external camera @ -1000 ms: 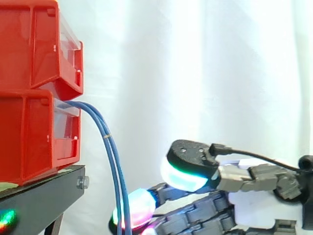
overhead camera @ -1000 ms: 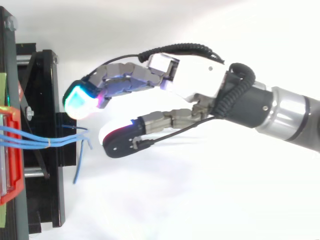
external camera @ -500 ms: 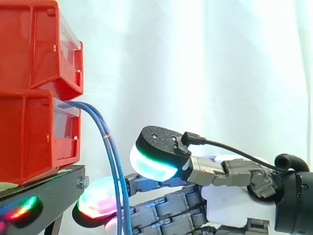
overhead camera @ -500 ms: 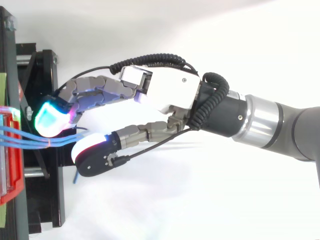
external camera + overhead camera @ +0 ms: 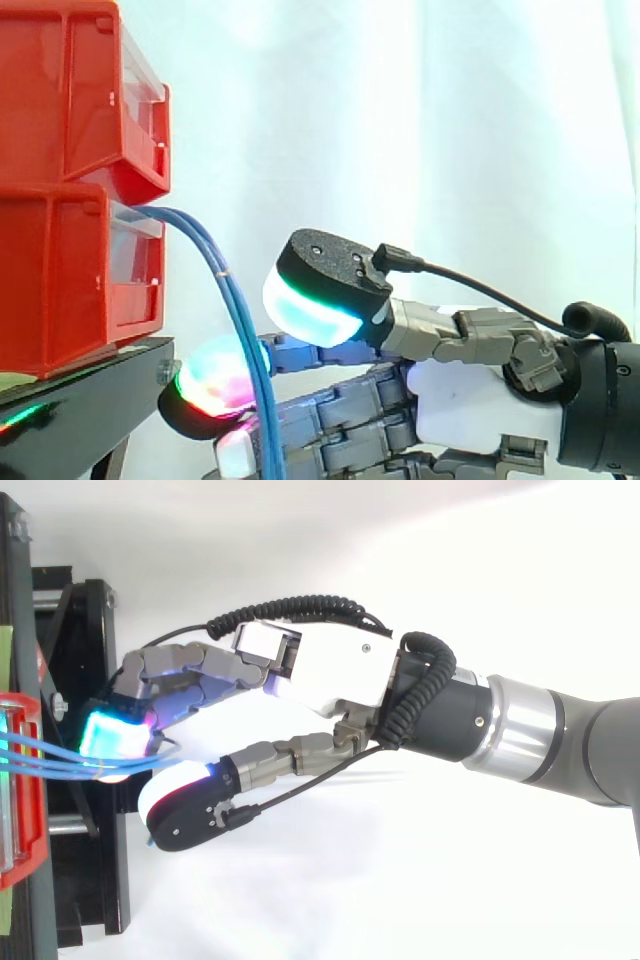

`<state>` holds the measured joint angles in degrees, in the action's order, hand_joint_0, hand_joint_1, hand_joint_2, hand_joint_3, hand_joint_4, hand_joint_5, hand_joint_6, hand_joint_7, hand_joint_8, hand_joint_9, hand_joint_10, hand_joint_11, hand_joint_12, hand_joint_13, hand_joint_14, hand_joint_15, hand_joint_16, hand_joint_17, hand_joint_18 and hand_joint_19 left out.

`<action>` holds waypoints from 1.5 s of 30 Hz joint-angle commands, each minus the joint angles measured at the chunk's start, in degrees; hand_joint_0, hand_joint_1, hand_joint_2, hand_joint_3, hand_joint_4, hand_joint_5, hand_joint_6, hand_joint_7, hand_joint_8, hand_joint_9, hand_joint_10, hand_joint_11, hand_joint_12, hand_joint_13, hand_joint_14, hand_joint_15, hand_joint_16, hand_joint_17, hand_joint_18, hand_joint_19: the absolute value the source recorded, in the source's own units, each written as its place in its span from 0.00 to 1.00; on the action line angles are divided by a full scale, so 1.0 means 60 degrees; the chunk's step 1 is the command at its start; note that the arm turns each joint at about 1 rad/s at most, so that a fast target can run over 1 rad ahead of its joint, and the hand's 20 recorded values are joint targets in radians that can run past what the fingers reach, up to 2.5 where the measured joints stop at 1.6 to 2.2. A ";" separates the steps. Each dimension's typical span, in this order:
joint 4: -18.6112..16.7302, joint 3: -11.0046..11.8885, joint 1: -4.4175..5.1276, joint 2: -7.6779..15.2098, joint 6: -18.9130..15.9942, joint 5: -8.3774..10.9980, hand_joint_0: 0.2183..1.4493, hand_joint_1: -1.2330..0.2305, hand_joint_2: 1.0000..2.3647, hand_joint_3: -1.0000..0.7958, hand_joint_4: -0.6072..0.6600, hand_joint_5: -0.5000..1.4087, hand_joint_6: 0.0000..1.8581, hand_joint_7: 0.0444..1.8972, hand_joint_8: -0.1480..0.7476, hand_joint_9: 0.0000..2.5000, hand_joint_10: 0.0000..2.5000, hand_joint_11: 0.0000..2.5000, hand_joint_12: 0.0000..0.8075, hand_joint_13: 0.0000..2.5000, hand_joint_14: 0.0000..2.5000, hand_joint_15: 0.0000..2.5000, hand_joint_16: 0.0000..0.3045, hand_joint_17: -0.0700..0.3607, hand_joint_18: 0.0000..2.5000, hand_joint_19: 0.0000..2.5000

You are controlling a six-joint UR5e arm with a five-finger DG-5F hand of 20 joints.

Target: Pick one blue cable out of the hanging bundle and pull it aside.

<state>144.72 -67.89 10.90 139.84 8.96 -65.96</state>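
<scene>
A bundle of thin blue cables (image 5: 243,330) comes out of the lower red bin (image 5: 60,280) and hangs down in front of the black stand (image 5: 90,405). In the top view the cables (image 5: 50,763) run right from the bin's edge. My hand (image 5: 330,670) reaches in from the right. Its fingers (image 5: 115,738) are curled in over the bundle, and one glowing pad touches the cables. In the side view the fingers (image 5: 215,385) sit just behind the cables, low down. The thumb (image 5: 315,295) stands higher and nearer the camera, apart from the cables, which pass between it and the fingers.
A second red bin (image 5: 70,90) is stacked on the lower one. The stand's black frame (image 5: 90,660) lies directly behind the fingertips. A white curtain fills the background to the right of the bins.
The hand came left to the bundle. Its fingers then curled in over the cables, and the lower part of the bundle shifted slightly right.
</scene>
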 commanded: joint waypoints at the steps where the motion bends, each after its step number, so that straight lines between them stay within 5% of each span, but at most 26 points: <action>1: 0.0035 0.0006 0.0000 -0.0001 -0.0160 -0.0037 0.26 0.38 0.00 0.31 0.63 0.22 0.27 0.67 0.48 0.28 0.01 0.26 0.39 0.25 0.00 0.11 0.10 0.33 0.17 0.01; 8: 0.0020 0.0065 0.0000 -0.0001 -0.0248 -0.0066 0.27 0.38 0.01 0.32 0.62 0.22 0.29 0.70 0.48 0.29 0.01 0.25 0.39 0.26 0.00 0.12 0.10 0.32 0.18 0.01; 13: 0.0152 0.0284 0.0000 -0.0016 -0.0380 -0.0183 0.28 0.37 0.01 0.33 0.61 0.21 0.35 0.62 0.47 0.30 0.01 0.26 0.38 0.27 0.00 0.12 0.10 0.32 0.19 0.01; 34: 0.2115 0.0577 0.0015 -0.0616 -0.0527 -0.0447 0.31 0.33 0.01 0.44 0.60 0.19 0.46 0.58 0.47 0.31 0.01 0.25 0.38 0.28 0.00 0.12 0.10 0.31 0.20 0.03; 45: 0.2774 0.0577 0.0000 -0.0953 -0.0527 -0.0447 0.29 0.35 0.01 0.35 0.62 0.19 0.47 0.53 0.46 0.32 0.01 0.24 0.39 0.28 0.00 0.12 0.10 0.32 0.20 0.04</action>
<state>160.47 -64.43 10.91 134.78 5.80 -68.63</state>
